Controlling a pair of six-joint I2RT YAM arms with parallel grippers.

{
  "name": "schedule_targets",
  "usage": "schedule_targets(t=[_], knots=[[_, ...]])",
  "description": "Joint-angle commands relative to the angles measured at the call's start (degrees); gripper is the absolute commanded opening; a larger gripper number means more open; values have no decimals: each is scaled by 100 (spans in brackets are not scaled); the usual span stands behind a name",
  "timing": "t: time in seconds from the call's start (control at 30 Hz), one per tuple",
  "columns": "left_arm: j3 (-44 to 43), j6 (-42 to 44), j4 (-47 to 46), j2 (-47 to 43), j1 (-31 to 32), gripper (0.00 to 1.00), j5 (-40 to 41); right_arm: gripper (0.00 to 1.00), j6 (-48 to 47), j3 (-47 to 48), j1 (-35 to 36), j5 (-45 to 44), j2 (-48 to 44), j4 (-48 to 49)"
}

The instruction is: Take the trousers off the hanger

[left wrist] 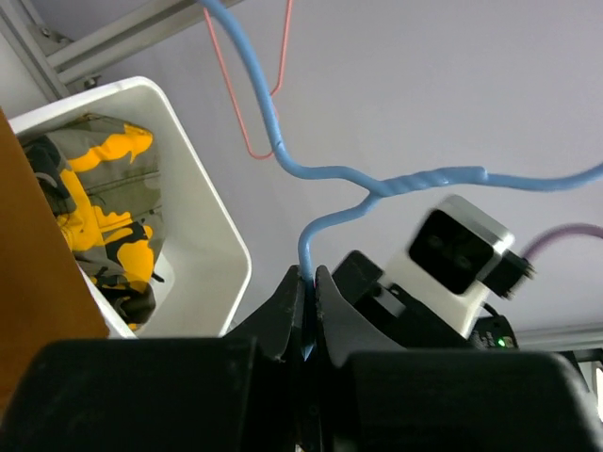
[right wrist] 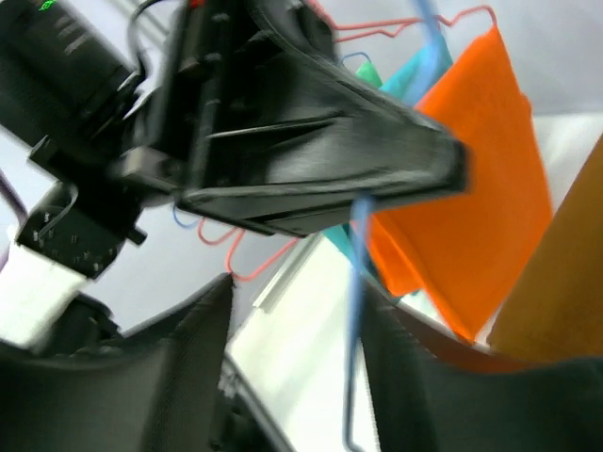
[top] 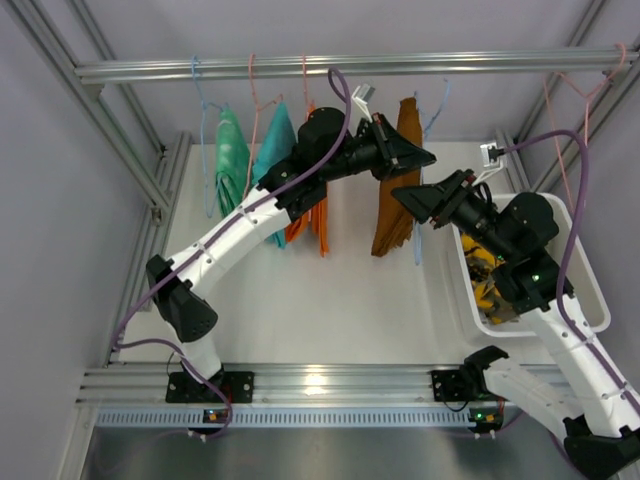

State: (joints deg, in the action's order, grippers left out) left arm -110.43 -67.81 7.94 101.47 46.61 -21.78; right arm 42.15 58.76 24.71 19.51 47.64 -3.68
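Note:
Brown trousers (top: 392, 225) hang on a blue hanger (top: 438, 103) that is off the top rail. My left gripper (top: 422, 158) is shut on that hanger's blue wire (left wrist: 309, 254), just below its twisted neck. My right gripper (top: 408, 198) is open right below it, beside the brown cloth. In the right wrist view its jaws (right wrist: 301, 320) stand wide apart with the blue wire (right wrist: 353, 311) between them, close to the right finger (right wrist: 419, 377). Orange (top: 320, 225), teal (top: 272, 150) and green (top: 230, 155) trousers hang to the left. Yellow-and-dark trousers (top: 485, 275) lie in the bin.
A white bin (top: 590, 300) stands at the right, also seen in the left wrist view (left wrist: 203, 198). An empty pink hanger hangs on the metal rail (top: 300, 68). Frame posts run down the left side (top: 140, 170).

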Motion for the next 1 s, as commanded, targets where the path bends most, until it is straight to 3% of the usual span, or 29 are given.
schedule_targets(t=[0.0, 0.07, 0.13, 0.23, 0.43, 0.7, 0.97], knots=[[-251, 102, -1031, -171, -55, 0, 8, 58, -435, 109, 122, 221, -193, 650], [-120, 84, -1067, -277, -108, 0, -63, 82, -846, 205, 122, -59, -342, 405], [-14, 75, -1058, -408, -161, 0, -98, 93, -1173, 319, 122, -454, -483, 212], [118, 75, -1032, -575, -249, 0, -151, 95, -2224, 495, 104, -850, -817, -97], [14, -39, -1102, -673, -310, 0, -265, 94, -3430, 286, 96, -1783, -1511, -1037], [-636, -136, -1023, -629, -302, 0, -274, 95, -4162, -1092, 87, -1775, -2636, -1354], [-1489, -189, -970, -479, -302, 0, -248, 99, -4672, -2482, 87, -1222, -3349, -828]])
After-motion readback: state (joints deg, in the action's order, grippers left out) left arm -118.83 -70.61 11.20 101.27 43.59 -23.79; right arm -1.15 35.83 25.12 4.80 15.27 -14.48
